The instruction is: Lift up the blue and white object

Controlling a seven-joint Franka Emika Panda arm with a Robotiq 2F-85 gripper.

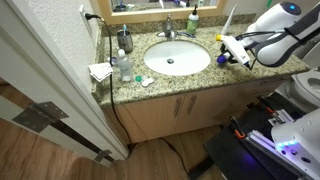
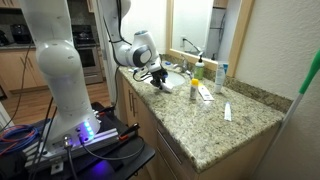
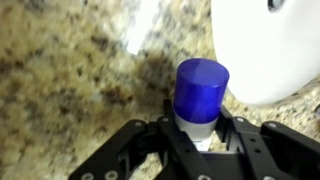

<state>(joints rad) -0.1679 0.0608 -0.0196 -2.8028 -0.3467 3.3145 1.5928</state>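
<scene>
In the wrist view the blue and white object [image 3: 200, 92], a small tube with a bright blue cap and a white body, stands upright between my gripper's [image 3: 200, 135] black fingers. The fingers press on its white body from both sides. Speckled granite counter [image 3: 70, 60] lies below it, with a dark shadow beside the object. Whether it touches the counter I cannot tell. In both exterior views the gripper [image 1: 233, 50] [image 2: 160, 79] hangs low over the counter just beside the sink; the object's blue cap shows there in the first.
The white sink [image 1: 177, 58] [image 3: 270, 50] is close beside the gripper. A green bottle [image 2: 198, 70], a clear bottle [image 2: 222, 72] and a flat white tube with orange marks [image 2: 205, 92] stand farther along the counter. Bottles [image 1: 122, 65] crowd the counter's other end.
</scene>
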